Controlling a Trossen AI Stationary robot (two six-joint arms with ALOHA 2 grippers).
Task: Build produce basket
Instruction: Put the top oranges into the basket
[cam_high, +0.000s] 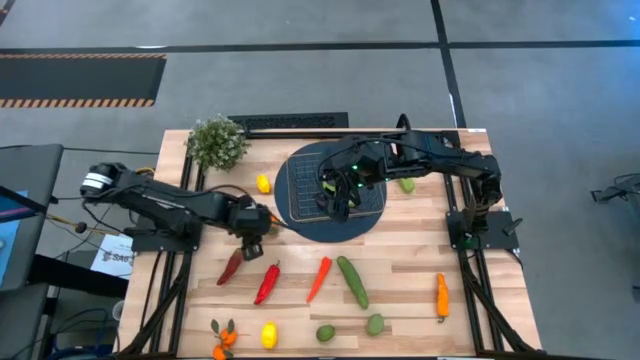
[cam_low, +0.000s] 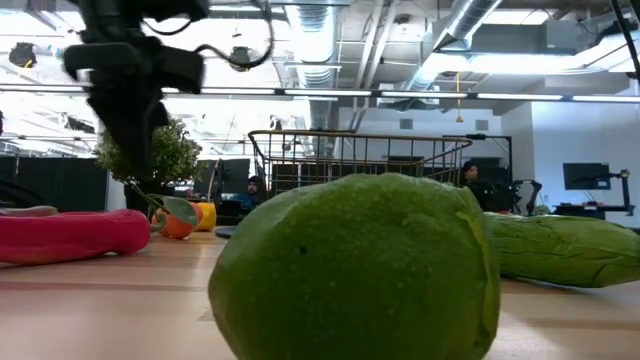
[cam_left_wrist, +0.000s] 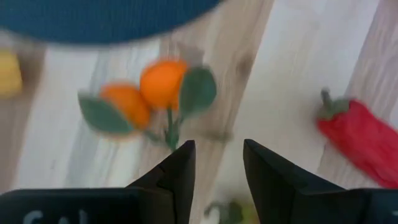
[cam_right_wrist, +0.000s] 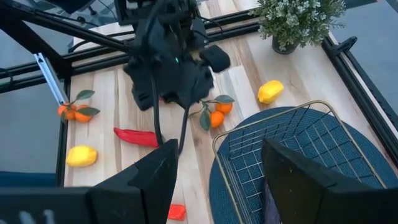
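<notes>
Left gripper (cam_high: 252, 238) hovers above leafy tangerines (cam_left_wrist: 146, 93), jaws narrowly parted, holding nothing, probably lining up for pick. Basket (cam_high: 330, 187) sits on blue disc (cam_high: 300, 225) at table middle, likely as drop spot. Right gripper (cam_high: 335, 200) waits over basket, jaws wide, empty. Other produce lies scattered on front of table.

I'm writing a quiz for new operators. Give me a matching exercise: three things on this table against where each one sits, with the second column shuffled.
1 plant
2 basket
3 cucumber

A on the blue disc
B in a corner of the table
C lying beside a carrot

Pairs: 1-B, 2-A, 3-C
</notes>
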